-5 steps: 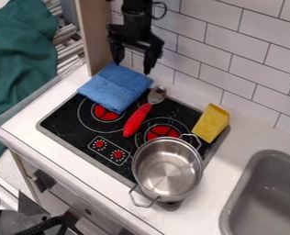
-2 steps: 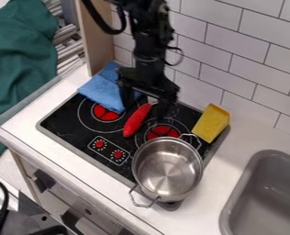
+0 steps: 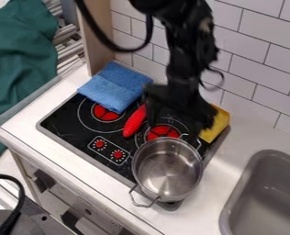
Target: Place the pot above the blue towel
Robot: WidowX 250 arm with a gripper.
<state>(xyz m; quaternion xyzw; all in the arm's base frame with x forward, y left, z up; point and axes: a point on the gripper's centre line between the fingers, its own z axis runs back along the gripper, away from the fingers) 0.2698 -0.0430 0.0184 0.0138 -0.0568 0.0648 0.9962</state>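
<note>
Pot (image 3: pixel 168 170), metal, two-handled, at the right of the stove (image 3: pixel 64 121); presumably light, rigid, slippery-walled, apt to swivel; best gripped at its far rim (image 3: pixel 166 139); gripper (image 3: pixel 175 126) beyond it, fingers apart, unloaded.

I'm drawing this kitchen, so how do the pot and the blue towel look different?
The pot is shiny silver, but the towel is blue and not shiny. The pot is round and hollow with two handles; the towel is folded flat, with no handles. Both sit at least partly on the stove.
</note>
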